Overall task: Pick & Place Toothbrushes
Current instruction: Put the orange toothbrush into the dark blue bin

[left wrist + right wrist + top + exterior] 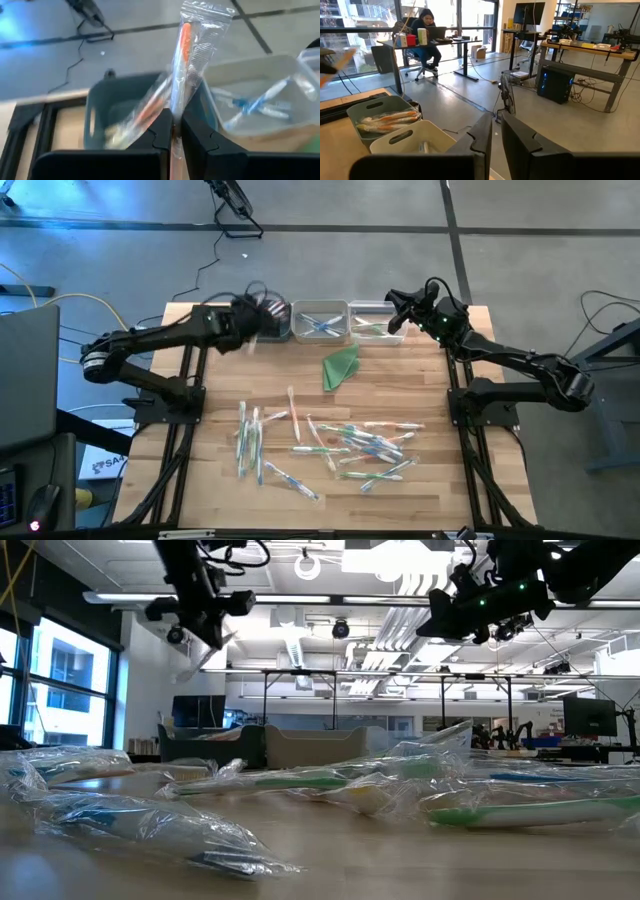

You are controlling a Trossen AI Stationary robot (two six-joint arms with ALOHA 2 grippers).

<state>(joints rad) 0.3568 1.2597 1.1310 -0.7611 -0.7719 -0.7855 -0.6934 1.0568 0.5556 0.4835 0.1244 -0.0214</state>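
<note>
Left wrist view: my left fingers [172, 131] pinch a wrapped orange toothbrush [186, 55] above the dark bin [100, 112]. My right fingers [496, 136] are closed on nothing, raised over the white bin [407, 140]. More toothbrushes [345, 442] lie scattered on the table [200, 370].

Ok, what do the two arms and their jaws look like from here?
Both the left arm and the right arm are dark, jointed links on dark bases. The left arm has a silvery ring at one joint; the right shows a small green light by its wrist. The left gripper and right gripper have flat black jaws with stepped inner edges.
</note>
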